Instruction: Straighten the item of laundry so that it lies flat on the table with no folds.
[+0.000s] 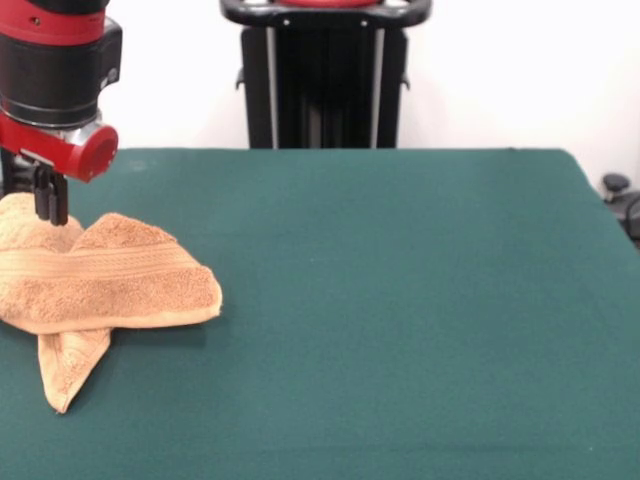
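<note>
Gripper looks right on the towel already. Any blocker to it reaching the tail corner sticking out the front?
Probably not. The gripper sits at the far edge of the crumpled towel, and the pointed corner lies exposed on the table with nothing on or beside it. Only the towel's own bunched fold lies between them.

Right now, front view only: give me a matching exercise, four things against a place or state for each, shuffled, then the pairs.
Things:
1. towel
2. pincer
3. table
4. pedestal

Places or states:
A. black upright at top centre, behind the far edge
B. crumpled and folded over itself at the left, one corner pointing toward the near edge
C. dark green top, bare across its middle and right
D. at the towel's upper left edge, under the red and black arm

Pairs: 1-B, 2-D, 3-C, 4-A
</note>
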`<act>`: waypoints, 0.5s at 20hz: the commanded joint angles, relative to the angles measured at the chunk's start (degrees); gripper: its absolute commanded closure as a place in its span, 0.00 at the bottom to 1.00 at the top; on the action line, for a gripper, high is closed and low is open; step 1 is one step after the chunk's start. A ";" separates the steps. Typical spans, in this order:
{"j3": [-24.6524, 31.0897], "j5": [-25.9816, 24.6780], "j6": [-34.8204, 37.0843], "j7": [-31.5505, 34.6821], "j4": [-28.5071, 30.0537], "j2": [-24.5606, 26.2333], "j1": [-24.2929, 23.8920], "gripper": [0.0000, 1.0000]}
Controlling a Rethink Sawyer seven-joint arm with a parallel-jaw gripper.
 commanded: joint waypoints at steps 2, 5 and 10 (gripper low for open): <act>4.65 -1.48 0.67 7.11 3.39 3.05 2.57 1.00; 4.10 -1.62 0.42 7.61 3.21 3.41 2.94 1.00; 3.44 -1.76 -1.12 8.80 3.14 5.10 3.36 1.00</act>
